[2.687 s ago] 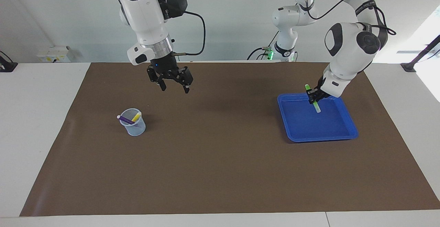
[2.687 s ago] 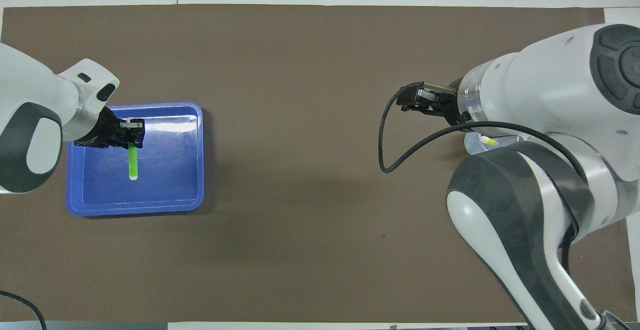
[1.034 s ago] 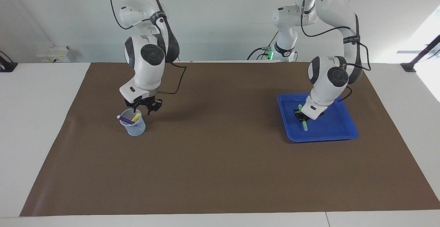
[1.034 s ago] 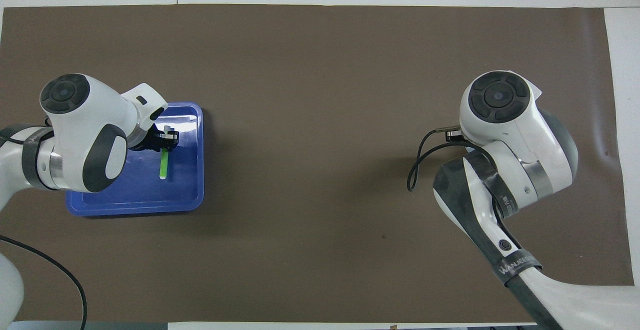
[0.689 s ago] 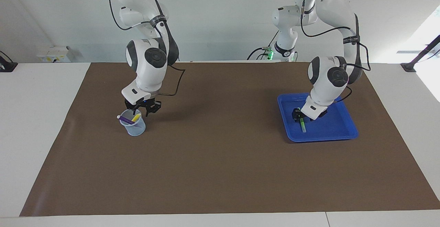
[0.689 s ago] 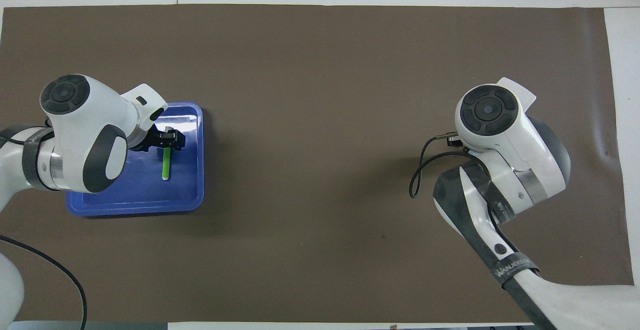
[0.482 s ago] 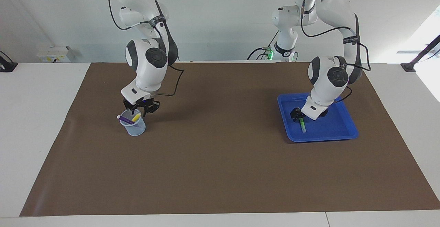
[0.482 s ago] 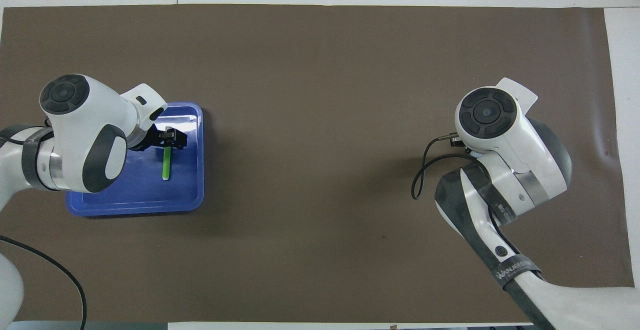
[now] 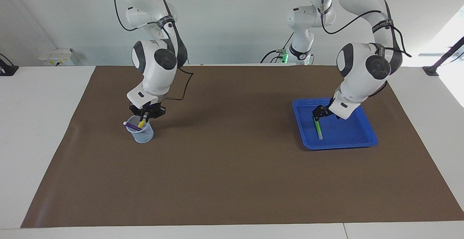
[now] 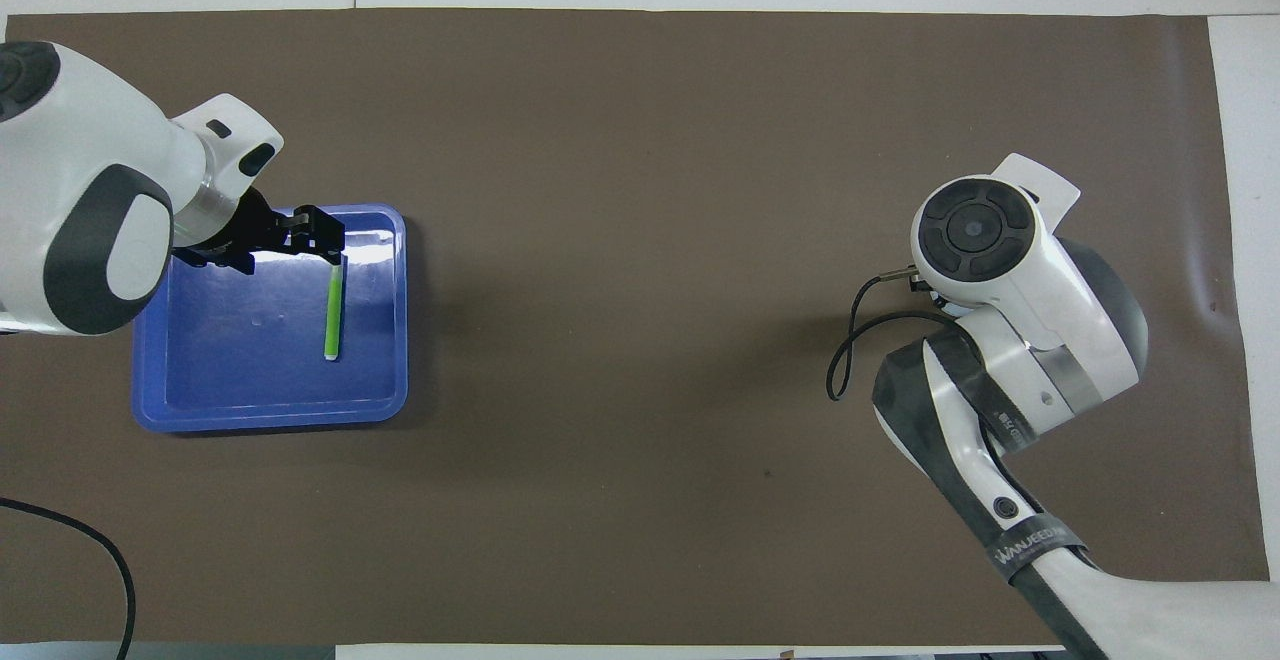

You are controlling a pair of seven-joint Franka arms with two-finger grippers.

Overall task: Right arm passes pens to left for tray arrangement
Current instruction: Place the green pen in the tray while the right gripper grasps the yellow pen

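Observation:
A pale blue mesh cup (image 9: 142,134) stands toward the right arm's end of the table, with a purple pen (image 9: 131,125) and a yellow pen (image 9: 141,124) leaning in it. My right gripper (image 9: 144,117) reaches down into the cup's mouth, its fingers drawn together on the yellow pen's upper end. From overhead the right arm's own wrist hides that gripper and the cup. The green pen (image 9: 318,130) (image 10: 333,313) lies flat in the blue tray (image 9: 340,145) (image 10: 270,410). My left gripper (image 9: 319,112) (image 10: 318,236) hangs open just above the pen's end farther from the robots, holding nothing.
A brown mat (image 9: 232,166) covers most of the white table. The right arm's black cable (image 10: 840,345) loops beside its wrist. A white wall box (image 9: 58,56) and a black clamp (image 9: 433,70) sit off the mat at the table's corners nearest the robots.
The left gripper opened, let the green pen down flat in the tray, and lifted away. The right gripper sank into the cup and closed on the yellow pen.

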